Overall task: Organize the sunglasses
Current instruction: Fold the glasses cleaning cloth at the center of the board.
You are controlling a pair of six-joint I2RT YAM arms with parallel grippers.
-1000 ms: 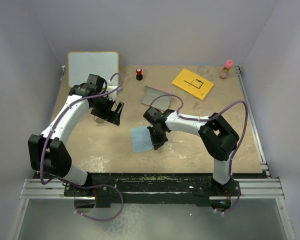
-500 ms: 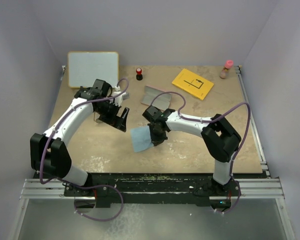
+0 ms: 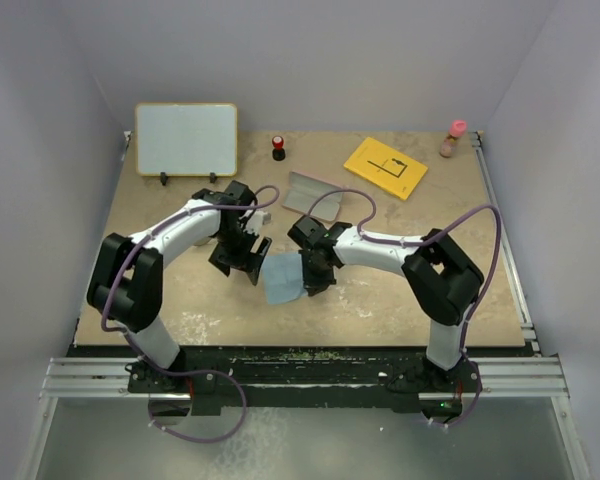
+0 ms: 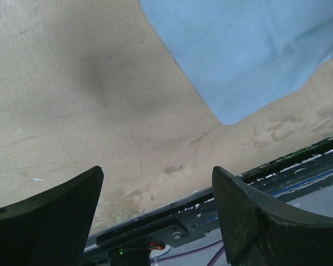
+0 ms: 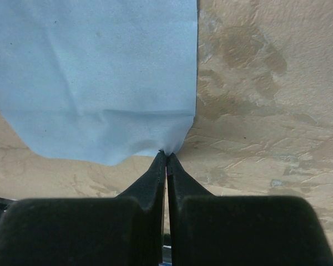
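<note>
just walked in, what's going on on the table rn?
The right hand is shut on a corner of the light blue cloth, which lies mostly flat on the table. The left hand is open and empty, hovering beside the cloth's opposite edge. The open case sits behind them. The sunglasses aren't visible in any view.

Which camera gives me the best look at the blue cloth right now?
Right wrist: the blue cloth fills the upper left of the frame, with the right gripper jaws shut on its corner. Top external shows it small, partly under that gripper. Left wrist catches only a corner.
</note>
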